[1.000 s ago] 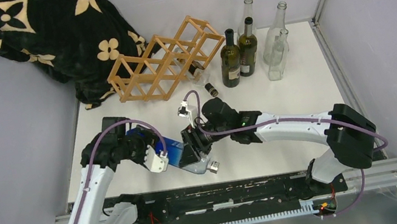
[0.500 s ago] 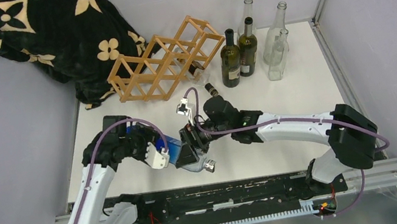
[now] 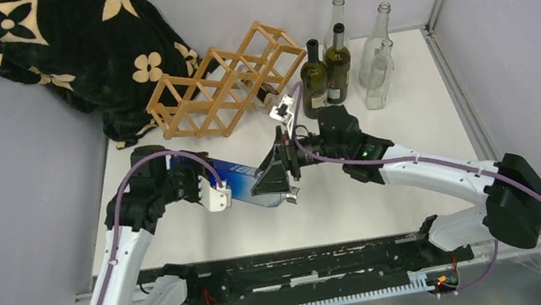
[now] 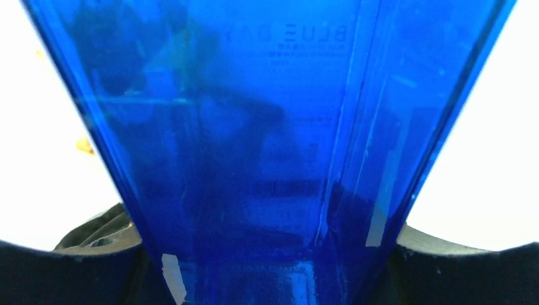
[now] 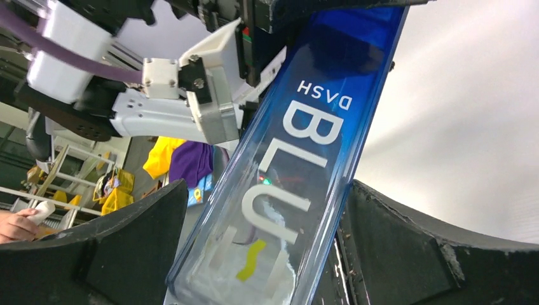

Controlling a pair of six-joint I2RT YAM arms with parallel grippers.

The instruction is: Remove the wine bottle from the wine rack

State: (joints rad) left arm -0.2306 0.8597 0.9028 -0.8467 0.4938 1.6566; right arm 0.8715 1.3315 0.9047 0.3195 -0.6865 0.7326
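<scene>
blue bottle (image 3: 242, 176): 1 | left hand (image 3: 214, 183): clamps it | right hand (image 3: 277, 173): open around it | wine rack (image 3: 226, 85): 1 | standing bottles (image 3: 313, 82): 5

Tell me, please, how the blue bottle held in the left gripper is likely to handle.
The blue bottle looks rigid, spanning straight between the left gripper and right gripper without sagging. Its glossy faces are probably slippery, though the flat sides should resist rolling. Being see-through glass or hard plastic, it may crack if dropped.

The blue bottle (image 4: 267, 159) fills the left wrist view, cut off above and below, its small print (image 4: 304, 51) too blurred to read.
</scene>
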